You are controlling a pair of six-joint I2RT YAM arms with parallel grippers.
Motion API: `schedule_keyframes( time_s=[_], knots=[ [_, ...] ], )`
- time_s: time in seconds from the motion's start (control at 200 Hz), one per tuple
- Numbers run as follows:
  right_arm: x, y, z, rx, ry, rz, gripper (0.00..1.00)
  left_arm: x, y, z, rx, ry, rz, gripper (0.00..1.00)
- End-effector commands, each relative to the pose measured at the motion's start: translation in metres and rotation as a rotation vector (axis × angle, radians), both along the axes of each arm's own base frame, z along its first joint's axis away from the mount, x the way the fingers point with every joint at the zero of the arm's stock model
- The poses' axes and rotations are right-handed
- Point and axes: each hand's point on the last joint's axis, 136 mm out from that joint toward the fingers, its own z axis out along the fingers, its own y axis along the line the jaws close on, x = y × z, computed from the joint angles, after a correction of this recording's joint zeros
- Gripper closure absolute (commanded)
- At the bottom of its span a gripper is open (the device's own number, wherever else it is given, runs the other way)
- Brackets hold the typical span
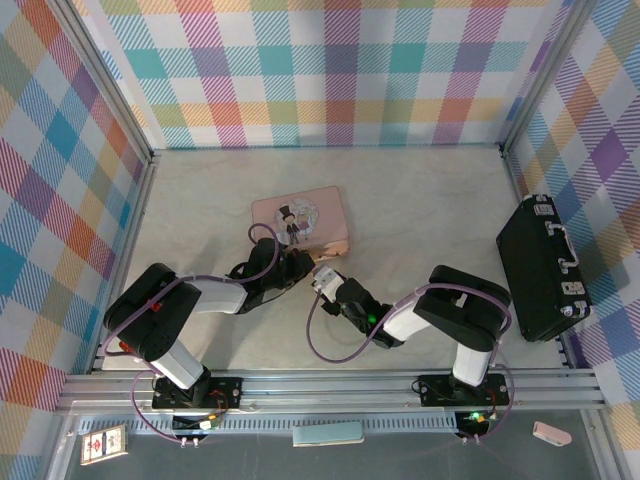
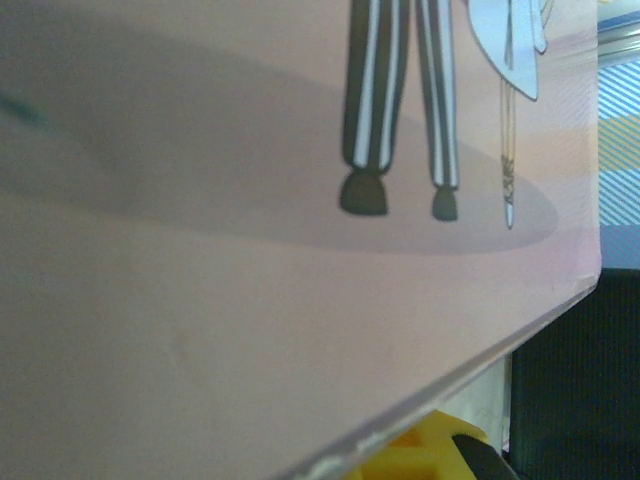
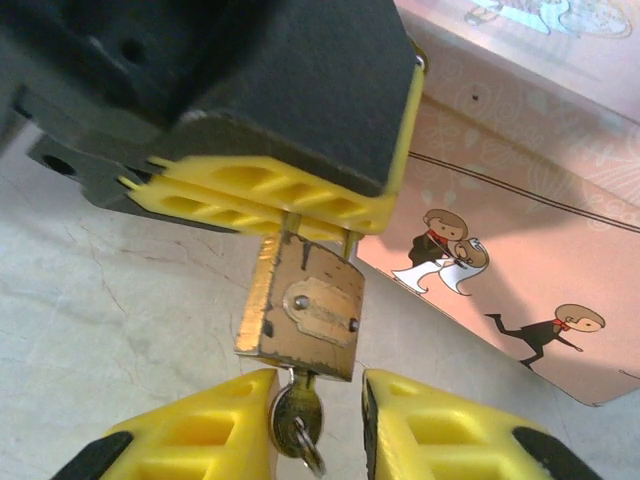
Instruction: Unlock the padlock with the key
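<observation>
Key [image 3: 296, 422] hangs from the keyhole in the underside of the padlock [image 3: 302, 315], nearest the right wrist camera. It lies between the parted fingers of the right gripper [image 3: 320, 392]. One finger sits close against the key's head and a gap shows at the other, so nothing is clamped. The padlock hangs directly above, upright and clear of the table [image 3: 100, 330]. Its shackle runs up into the left gripper [image 3: 270, 195], which is clenched on it. Beyond lies the pink tin [image 3: 520, 190], just beside both grippers.
</observation>
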Motion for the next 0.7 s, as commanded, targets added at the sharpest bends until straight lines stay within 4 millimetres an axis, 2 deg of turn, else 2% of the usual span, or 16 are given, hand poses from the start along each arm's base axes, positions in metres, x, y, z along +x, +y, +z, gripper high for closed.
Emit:
schedule_keyframes(
  time_s=[0.0,0.43,0.695],
  knots=[
    [0.0051,0.0041,0.0084,0.029,-0.030,-0.017,0.75,-0.0151,-0.0095,0.0065,-0.069,0.067,-0.027,1.00],
    [0.0041,0.0079,0.0135,0.073,0.004,-0.020,0.85,-0.0160,-0.0091,0.0053,-0.060,0.071,-0.030,1.00],
    [-0.0021,0.0107,0.0107,0.101,0.075,-0.010,0.86,-0.0174,-0.0071,0.0039,-0.051,0.070,-0.029,1.00]
  ],
)
